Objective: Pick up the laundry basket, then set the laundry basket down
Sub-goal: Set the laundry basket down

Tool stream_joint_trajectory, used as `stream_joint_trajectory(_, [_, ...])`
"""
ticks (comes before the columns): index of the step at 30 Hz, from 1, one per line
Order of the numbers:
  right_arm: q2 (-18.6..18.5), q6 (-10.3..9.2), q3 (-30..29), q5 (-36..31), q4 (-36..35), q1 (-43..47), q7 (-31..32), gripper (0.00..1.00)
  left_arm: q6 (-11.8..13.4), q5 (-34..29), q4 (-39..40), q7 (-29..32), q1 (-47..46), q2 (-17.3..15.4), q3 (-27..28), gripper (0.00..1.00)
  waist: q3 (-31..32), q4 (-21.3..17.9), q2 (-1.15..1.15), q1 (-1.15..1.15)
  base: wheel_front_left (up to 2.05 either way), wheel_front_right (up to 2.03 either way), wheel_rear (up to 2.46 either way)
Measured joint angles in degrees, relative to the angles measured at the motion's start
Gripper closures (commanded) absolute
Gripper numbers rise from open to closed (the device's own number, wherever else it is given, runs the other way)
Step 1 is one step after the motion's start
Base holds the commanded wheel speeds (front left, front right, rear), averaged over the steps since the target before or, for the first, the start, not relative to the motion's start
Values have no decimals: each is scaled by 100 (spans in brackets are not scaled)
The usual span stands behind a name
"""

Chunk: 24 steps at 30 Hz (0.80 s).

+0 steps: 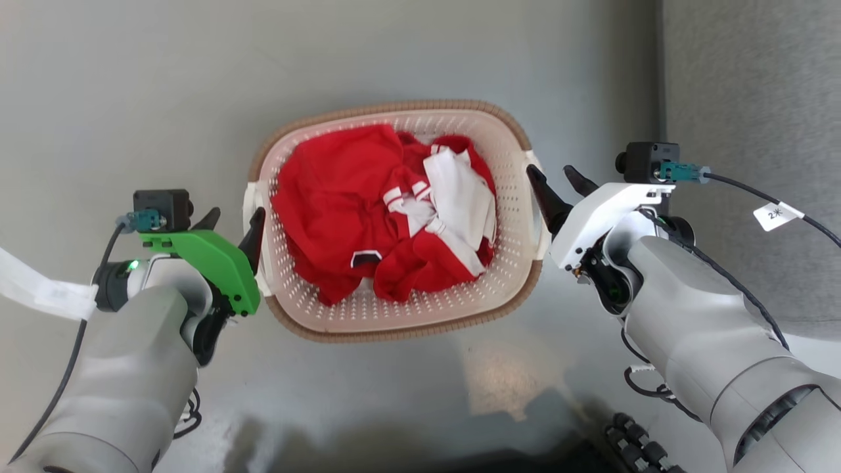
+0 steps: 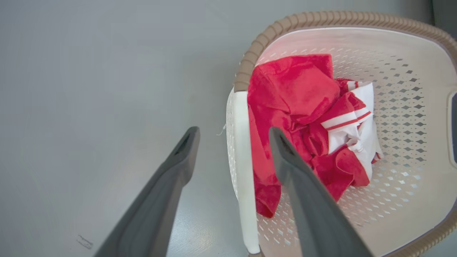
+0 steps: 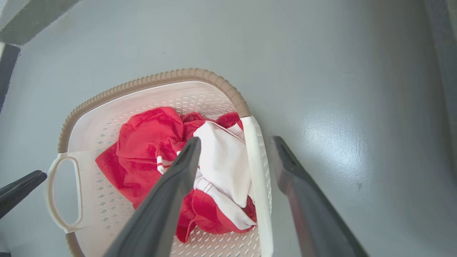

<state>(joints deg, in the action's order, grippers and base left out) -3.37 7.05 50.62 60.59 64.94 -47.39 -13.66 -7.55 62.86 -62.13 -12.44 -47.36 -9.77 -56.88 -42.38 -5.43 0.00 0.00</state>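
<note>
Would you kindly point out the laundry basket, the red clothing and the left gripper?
laundry basket [image 1: 394, 107], head view, brown rim at far side.
red clothing [image 1: 328, 197], head view, big red fold.
left gripper [image 2: 232, 131], left wrist view, midway between its fingertips.

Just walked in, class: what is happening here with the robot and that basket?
A two-armed robot looks set to lift the laundry basket, which holds red and white clothes and stands on the grey floor. The left gripper is open astride the left handle; the right gripper is open astride the right handle. Nothing is gripped yet.
</note>
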Motion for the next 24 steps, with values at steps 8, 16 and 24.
stream_joint_trajectory(8, [2, 1, 46, -12, 0, 63, -27, 0, 0, -1, 187, -130, 126, 5, -44, 0, 577, -45, 0, 0, 0, 0, 0])
stream_joint_trajectory(16, [3, 1, 5, -136, -46, 239, -52, 0, 0, -13, 302, -179, 371, -8, -79, 0, 1191, -58, 0, 0, 0, 0, 0])
stream_joint_trajectory(24, [-141, 1, -441, -453, -509, 242, -52, 0, 0, -235, 620, -180, 481, -119, 143, 0, 1818, -50, 0, 0, 0, 0, 0])
